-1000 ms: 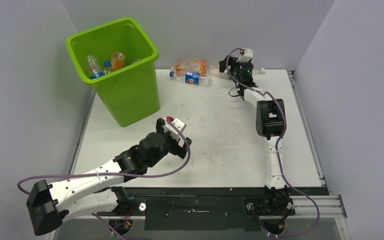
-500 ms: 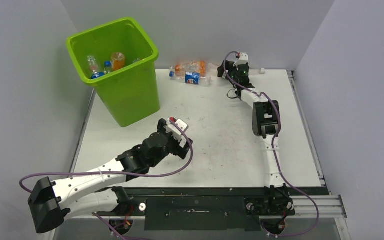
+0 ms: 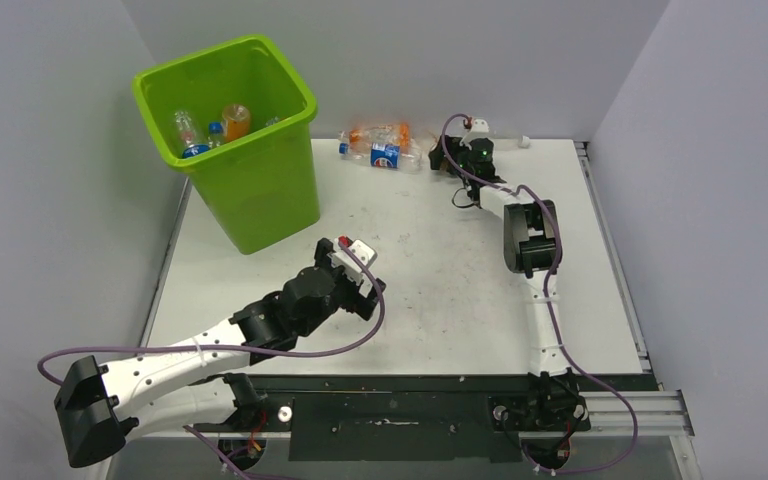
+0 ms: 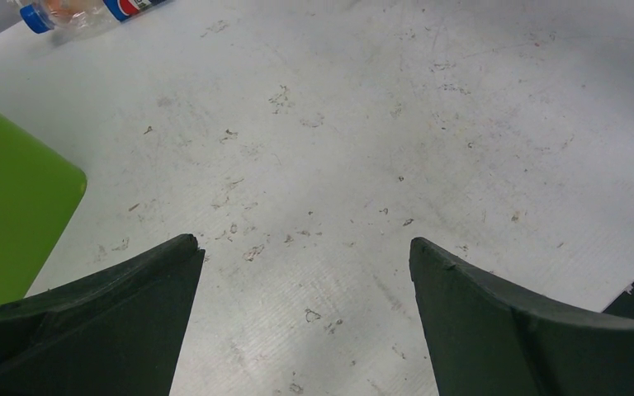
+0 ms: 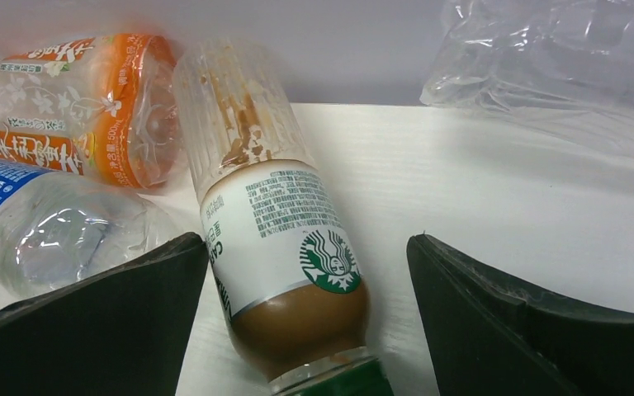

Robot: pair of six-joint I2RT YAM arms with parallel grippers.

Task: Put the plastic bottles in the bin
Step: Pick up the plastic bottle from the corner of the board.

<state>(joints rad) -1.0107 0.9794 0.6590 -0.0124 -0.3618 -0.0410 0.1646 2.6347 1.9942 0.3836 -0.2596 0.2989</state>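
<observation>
- The white table top (image 3: pixel 440 260) carries the whole job. Its middle and near parts show only scuffs and crumbs, and what is left to move lies along the far edge.
- The tall lime-green square plastic bin (image 3: pixel 260 190) stands at the far left. The job looks partly done: inside it are at least a clear bottle with a blue label (image 3: pixel 190 135) and an orange bottle (image 3: pixel 235 118), and anything deeper is hidden.
- The left gripper (image 3: pixel 365 285) hovers over bare table near the middle, just right of the bin's near corner. Its jaws are spread wide with nothing between them.
- The right gripper (image 3: pixel 442 160) is stretched to the far edge with its jaws equally wide. In the wrist view they stand either side of a bottle and show no contact with it.
- That bottle is a clear ribbed coffee bottle with a white label and brown dregs (image 5: pixel 281 247). It lies on its side and is probably next to be picked.
- To its left lie an orange-labelled clear bottle (image 5: pixel 91 107) and a blue-labelled clear bottle (image 5: pixel 41 223), touching each other and not yet binned.
- A crumpled clear plastic piece (image 5: pixel 545 66) lies to the right; whether it is a bottle cannot be told.
</observation>
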